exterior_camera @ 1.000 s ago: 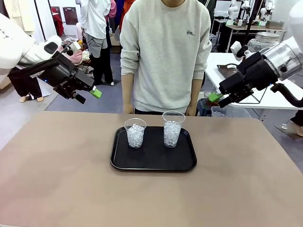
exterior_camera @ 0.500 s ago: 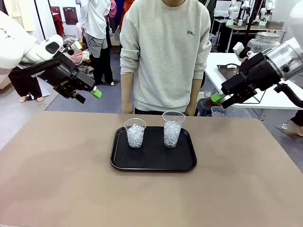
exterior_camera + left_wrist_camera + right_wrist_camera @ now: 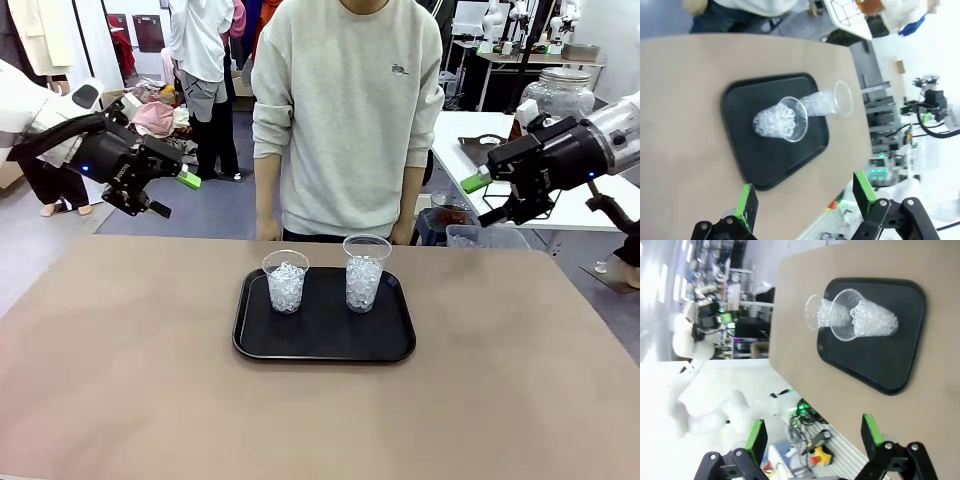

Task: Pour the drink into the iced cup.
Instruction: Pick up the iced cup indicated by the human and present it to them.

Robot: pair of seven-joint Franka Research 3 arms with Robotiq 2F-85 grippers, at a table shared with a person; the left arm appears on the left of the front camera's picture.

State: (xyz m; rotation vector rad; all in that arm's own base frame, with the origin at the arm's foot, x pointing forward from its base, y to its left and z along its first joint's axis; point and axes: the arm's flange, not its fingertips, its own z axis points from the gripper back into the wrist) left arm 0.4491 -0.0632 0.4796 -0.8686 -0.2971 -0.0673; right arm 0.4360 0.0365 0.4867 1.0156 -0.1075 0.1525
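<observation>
While the left gripper [image 3: 175, 195] and right gripper [image 3: 482, 200] hang released and empty, a low sweep in could topple the cups [image 3: 286, 282] – scattering ice across the tray [image 3: 325, 347].

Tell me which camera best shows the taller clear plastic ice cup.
Front view: the taller clear plastic ice cup stands upright, unobstructed, on the black rectangular tray. The left wrist view has it sideways, partly behind the shorter ice cup; the right wrist view sees it foreshortened from above.

Tan table [image 3: 120, 380]; black rounded tray [image 3: 325, 338] lying flat at middle, slightly toward far edge.
</observation>
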